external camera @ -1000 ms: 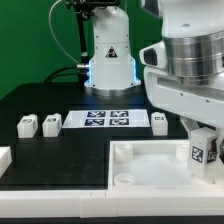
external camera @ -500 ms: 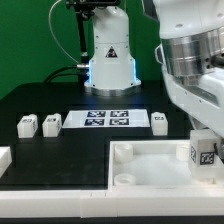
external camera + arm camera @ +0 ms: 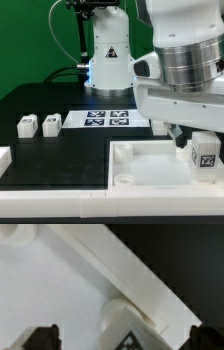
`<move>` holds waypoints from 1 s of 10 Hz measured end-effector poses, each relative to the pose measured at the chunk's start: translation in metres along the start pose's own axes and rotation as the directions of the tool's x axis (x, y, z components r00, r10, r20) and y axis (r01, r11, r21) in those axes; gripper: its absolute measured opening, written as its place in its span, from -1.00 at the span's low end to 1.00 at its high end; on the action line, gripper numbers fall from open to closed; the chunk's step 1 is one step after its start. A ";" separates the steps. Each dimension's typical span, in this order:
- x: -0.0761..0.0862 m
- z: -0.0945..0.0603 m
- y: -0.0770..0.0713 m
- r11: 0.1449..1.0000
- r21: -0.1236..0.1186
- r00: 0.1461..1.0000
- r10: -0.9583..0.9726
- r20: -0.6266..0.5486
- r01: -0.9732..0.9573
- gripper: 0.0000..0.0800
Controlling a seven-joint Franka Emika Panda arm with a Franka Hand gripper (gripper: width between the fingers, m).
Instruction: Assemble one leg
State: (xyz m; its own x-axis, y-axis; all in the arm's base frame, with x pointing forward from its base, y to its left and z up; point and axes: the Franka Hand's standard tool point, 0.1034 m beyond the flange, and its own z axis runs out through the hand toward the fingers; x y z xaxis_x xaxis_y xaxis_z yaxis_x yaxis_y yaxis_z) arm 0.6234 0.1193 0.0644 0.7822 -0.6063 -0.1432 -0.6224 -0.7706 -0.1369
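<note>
Pincer (image 3: 122,339): spread, pinching nothing.
Small white plastic cuboid leg (image 3: 207,152): upright, just below, between the fingers (image 3: 40,336).
Place: tabletop (image 3: 60,145) edge, the exterior view's right.

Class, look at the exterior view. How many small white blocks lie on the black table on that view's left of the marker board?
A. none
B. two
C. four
B: the first block and the second block lie side by side on the table, on the exterior view's left of the marker board.
</note>
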 end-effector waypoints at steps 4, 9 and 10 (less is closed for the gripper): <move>0.008 -0.016 -0.012 0.876 -0.065 0.877 -0.481 -0.016 0.479 0.62; 0.008 -0.014 -0.015 0.833 -0.076 0.833 -0.552 -0.029 0.549 0.03; 0.010 -0.014 -0.013 0.887 -0.074 0.887 -0.460 -0.037 0.456 -0.24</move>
State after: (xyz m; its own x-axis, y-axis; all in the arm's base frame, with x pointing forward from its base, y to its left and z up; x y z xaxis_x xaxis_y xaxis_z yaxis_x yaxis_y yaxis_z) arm 0.6393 0.1204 0.0786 0.9812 -0.1909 -0.0274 -0.1928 -0.9746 -0.1139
